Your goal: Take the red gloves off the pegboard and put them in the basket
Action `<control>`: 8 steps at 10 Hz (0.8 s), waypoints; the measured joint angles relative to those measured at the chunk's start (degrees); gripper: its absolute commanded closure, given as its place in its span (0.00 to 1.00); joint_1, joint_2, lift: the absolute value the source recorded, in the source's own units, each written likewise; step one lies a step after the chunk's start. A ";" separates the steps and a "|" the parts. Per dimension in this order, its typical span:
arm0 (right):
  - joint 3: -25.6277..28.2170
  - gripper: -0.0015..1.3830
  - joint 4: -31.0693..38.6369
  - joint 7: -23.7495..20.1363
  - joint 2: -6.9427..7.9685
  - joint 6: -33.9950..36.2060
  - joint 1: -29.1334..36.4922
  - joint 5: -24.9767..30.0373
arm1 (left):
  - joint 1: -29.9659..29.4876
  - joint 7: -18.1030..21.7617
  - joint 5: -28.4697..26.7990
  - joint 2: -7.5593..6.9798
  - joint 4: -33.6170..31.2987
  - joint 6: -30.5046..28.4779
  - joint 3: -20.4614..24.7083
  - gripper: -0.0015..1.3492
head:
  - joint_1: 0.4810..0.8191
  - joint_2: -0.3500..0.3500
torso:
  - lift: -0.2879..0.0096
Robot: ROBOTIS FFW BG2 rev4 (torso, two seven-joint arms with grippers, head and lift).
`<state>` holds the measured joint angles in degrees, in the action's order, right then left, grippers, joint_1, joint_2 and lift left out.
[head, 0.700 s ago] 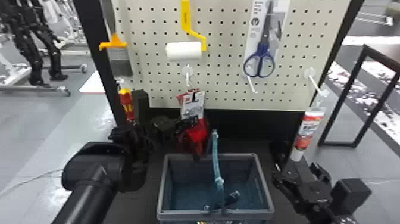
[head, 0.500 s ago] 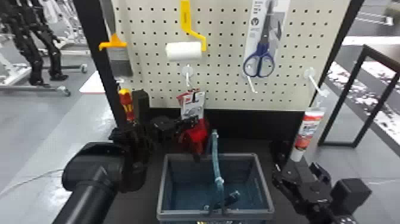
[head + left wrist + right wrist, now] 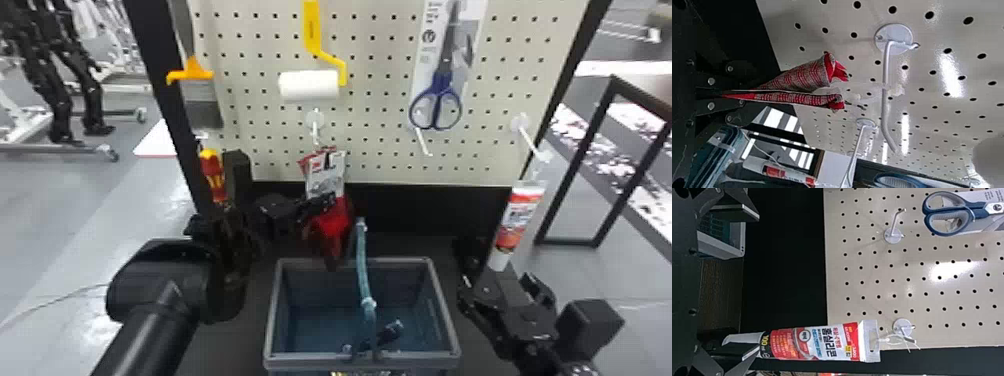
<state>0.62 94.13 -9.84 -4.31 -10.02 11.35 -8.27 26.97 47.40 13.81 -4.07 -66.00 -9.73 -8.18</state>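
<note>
Little change, red gloves (image 3: 336,225) still in left claw (image 3: 322,201).

Dark surface (image 3: 232,350) below the pegboard (image 3: 380,150), gray basket (image 3: 310,359) standing on it

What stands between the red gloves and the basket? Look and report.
The raised handle of the basket stands over its opening, just right of the red gloves in the left tool; nothing else visible blocks the way down. A clear plastic hanger reaches the hook; I cannot tell whether it is free.
</note>
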 measured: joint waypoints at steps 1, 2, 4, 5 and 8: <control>0.00 0.10 0.00 0.00 0.00 0.00 0.05 -0.08 | -1.01 -1.18 -0.42 0.19 -2.40 -0.84 -0.07 0.90 | 0.20 0.50 | 0.63; 0.00 0.10 0.00 0.00 0.00 0.00 0.07 -0.14 | -2.13 -1.83 -0.94 0.45 -4.64 -1.56 -0.20 0.90 | 0.20 0.50 | 0.63; 0.00 0.10 0.00 0.00 0.00 0.00 0.13 -0.16 | -3.67 -2.17 -0.75 0.93 -7.07 -2.44 -0.54 0.90 | 0.20 0.50 | 0.63; 0.00 0.10 0.00 0.00 0.00 0.00 0.15 -0.16 | -4.37 -2.43 -0.36 1.15 -7.97 -2.87 -0.66 0.90 | 0.20 0.50 | 0.63; 0.00 0.10 0.00 0.00 0.00 0.00 0.16 -0.22 | -6.23 -3.84 0.50 1.51 -11.84 -3.24 -1.01 0.90 | 0.20 0.50 | 0.63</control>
<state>0.62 94.13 -9.84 -4.31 -10.02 11.51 -8.49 20.74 43.56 14.31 -2.56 -77.83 -12.97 -9.20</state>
